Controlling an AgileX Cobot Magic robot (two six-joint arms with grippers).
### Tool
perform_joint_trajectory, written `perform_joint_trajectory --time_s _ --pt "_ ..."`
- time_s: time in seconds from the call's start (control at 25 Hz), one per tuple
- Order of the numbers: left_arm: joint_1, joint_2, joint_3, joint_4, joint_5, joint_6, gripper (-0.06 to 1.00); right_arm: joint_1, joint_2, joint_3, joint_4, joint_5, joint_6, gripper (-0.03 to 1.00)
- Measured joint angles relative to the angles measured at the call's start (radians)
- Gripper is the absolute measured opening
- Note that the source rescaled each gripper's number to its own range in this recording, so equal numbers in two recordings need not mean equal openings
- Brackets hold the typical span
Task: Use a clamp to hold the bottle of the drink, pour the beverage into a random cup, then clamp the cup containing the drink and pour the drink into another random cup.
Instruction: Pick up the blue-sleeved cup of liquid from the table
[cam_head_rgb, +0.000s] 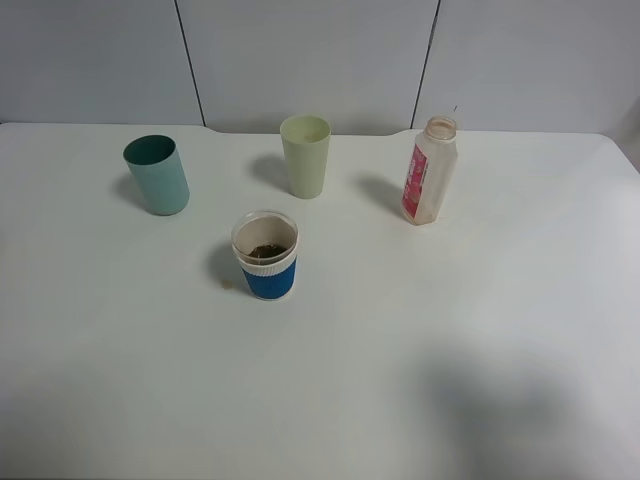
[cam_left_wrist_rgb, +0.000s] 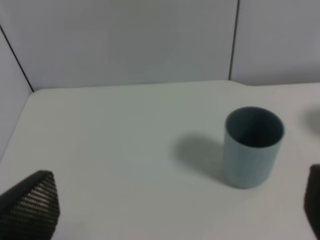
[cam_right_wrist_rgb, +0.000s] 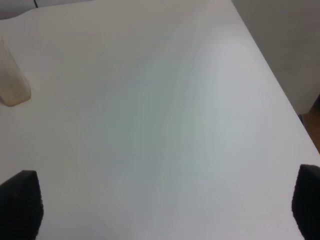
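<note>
Bottle (cam_head_rgb: 428, 172); illegible pink label

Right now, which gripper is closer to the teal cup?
Left. The left gripper has the teal cup ahead of it; the right gripper is over by the bottle, on the table's other side.

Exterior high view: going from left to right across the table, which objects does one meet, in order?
Teal cup → blue-banded cup → pale green cup → bottle.
</note>
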Motion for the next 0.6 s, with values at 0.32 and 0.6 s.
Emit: perform_joint_trajectory --time_s 0.32,0.6 --pt "0.0 0.003 0.145 0.164 -0.193 -0.12 1.0 0.0 0.0 0.0 0.0 0.0 0.0 1.0" --pt "0.0 0.003 0.233 0.386 -0.376 -0.458 1.0 0.0 0.0 0.0 0.0 0.0 0.0 1.0"
